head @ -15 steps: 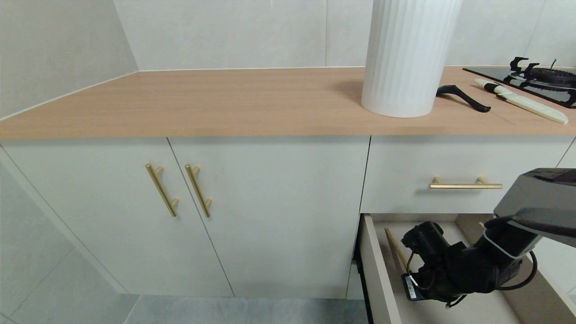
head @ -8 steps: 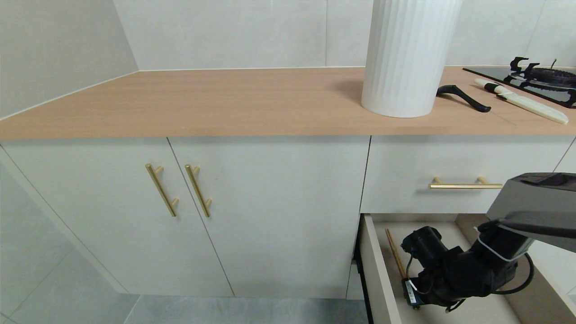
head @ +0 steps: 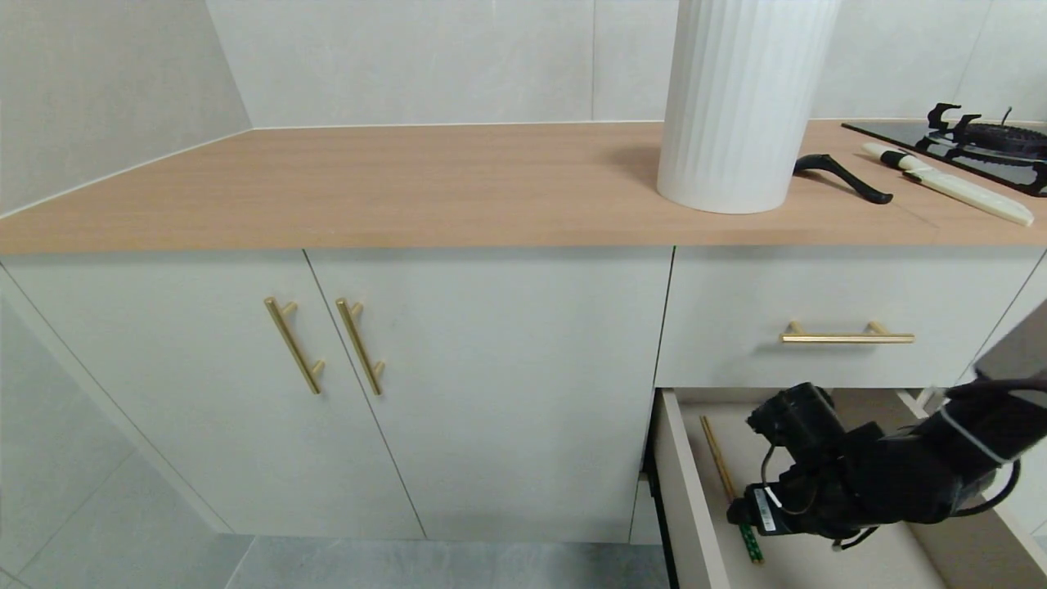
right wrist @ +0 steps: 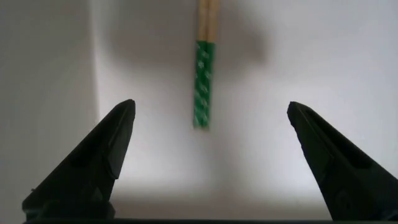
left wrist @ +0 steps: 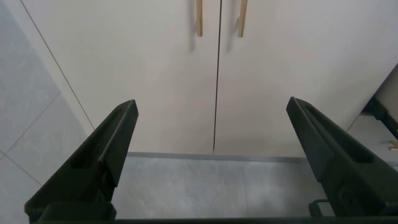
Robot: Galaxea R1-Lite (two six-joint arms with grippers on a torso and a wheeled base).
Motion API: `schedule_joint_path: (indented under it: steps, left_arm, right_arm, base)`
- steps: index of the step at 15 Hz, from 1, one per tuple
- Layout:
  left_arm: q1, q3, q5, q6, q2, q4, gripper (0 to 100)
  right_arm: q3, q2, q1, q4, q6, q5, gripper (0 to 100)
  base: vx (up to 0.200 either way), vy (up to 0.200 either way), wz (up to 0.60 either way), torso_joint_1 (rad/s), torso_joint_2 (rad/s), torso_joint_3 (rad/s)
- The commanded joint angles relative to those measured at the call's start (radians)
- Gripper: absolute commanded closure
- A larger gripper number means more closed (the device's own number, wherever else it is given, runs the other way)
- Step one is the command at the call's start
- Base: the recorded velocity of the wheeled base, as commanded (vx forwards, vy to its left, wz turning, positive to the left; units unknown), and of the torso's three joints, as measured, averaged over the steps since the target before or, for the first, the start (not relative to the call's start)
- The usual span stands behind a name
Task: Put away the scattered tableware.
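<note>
A pair of wooden chopsticks (head: 728,483) with green ends (right wrist: 203,93) lies on the floor of the open lower drawer (head: 685,491), along its left wall. My right gripper (right wrist: 211,106) hangs just above them, open wide, with nothing between its fingers (right wrist: 112,143). The right arm (head: 867,483) reaches into the drawer from the right. On the counter lie a black-handled utensil (head: 842,176) and a white knife (head: 953,186). My left gripper (left wrist: 211,106) is open and holds nothing, low in front of the cabinet doors (left wrist: 217,68).
A tall white ribbed cylinder (head: 740,106) stands on the wooden counter (head: 409,180), hiding part of the black utensil. A black stove (head: 990,139) sits at the far right. The upper drawer (head: 847,335) is shut. Two gold-handled doors (head: 327,343) are shut.
My right arm has drawn back up and to the right inside the drawer. The chopsticks' green ends, covered before, now lie in the open on the drawer floor.
</note>
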Motion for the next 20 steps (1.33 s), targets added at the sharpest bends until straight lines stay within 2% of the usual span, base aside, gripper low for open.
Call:
schedule_joint_path:
  steps: [1, 3, 5, 7, 8, 10, 20]
  left_arm:
    - [0.000, 0.000, 0.000, 0.000, 0.002, 0.000, 0]
    - [-0.002, 0.000, 0.000, 0.000, 0.002, 0.000, 0]
    - [-0.002, 0.000, 0.000, 0.000, 0.002, 0.000, 0]
    - [0.000, 0.000, 0.000, 0.000, 0.002, 0.000, 0]
    - [0.000, 0.000, 0.000, 0.000, 0.002, 0.000, 0]
    - [0.000, 0.000, 0.000, 0.000, 0.002, 0.000, 0]
    - [0.000, 0.000, 0.000, 0.000, 0.002, 0.000, 0]
  right_arm:
    - [-0.097, -0.330, -0.036, 0.326, -0.007, 0.002, 0]
    - [-0.189, -0.450, -0.077, 0.493, -0.004, 0.017, 0]
    - [-0.304, -0.540, -0.174, 0.674, -0.007, 0.039, 0]
    - [-0.358, -0.592, -0.283, 0.769, -0.089, 0.072, 0]
    - [-0.355, -0.609, -0.326, 0.769, -0.138, 0.092, 0]
    - [-0.353, -0.626, -0.350, 0.767, -0.156, 0.115, 0]
    - [-0.330, -0.672, -0.350, 0.760, -0.175, 0.120, 0]
  base:
    - [0.000, 0.000, 0.00, 0.000, 0.00, 0.000]
    - [0.000, 0.000, 0.00, 0.000, 0.00, 0.000]
    - [0.000, 0.000, 0.00, 0.000, 0.00, 0.000]
    - [0.000, 0.000, 0.00, 0.000, 0.00, 0.000]
    - [0.000, 0.000, 0.00, 0.000, 0.00, 0.000]
    - [0.000, 0.000, 0.00, 0.000, 0.00, 0.000]
    - [0.000, 0.000, 0.00, 0.002, -0.01, -0.006]
